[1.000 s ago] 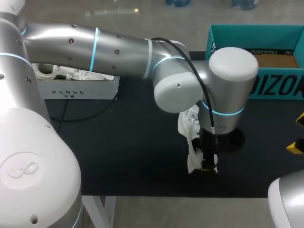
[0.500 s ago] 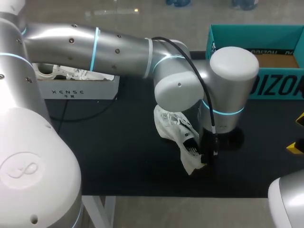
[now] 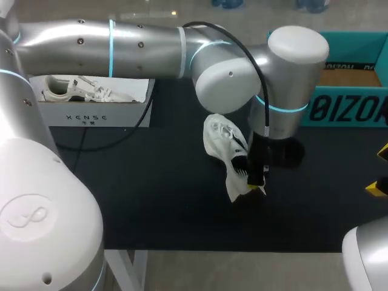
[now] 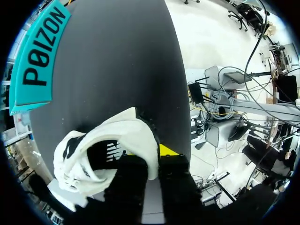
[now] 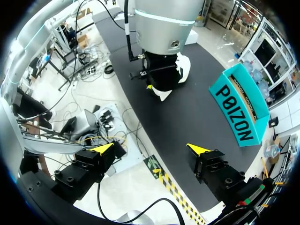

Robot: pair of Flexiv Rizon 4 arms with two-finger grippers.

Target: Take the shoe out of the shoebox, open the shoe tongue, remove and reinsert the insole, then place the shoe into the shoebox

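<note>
While left tool (image 3: 256,183) clamps shoe (image 3: 221,134), its arm (image 3: 139,48) overlaps shoebox (image 3: 351,112) corner.

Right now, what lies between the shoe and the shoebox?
Nothing but bare black table lies between the shoe and the shoebox. The right wrist view shows this stretch plainly.

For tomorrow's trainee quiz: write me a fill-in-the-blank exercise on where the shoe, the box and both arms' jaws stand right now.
1. The white fabric sneaker is clamped in the jaws of the ____ arm.
2. That sneaker is ____ the teal cardboard shoebox, not inside it.
3. The right arm's jaws stand ____, with nothing between them.

Missing words: left; outside; open.
</note>
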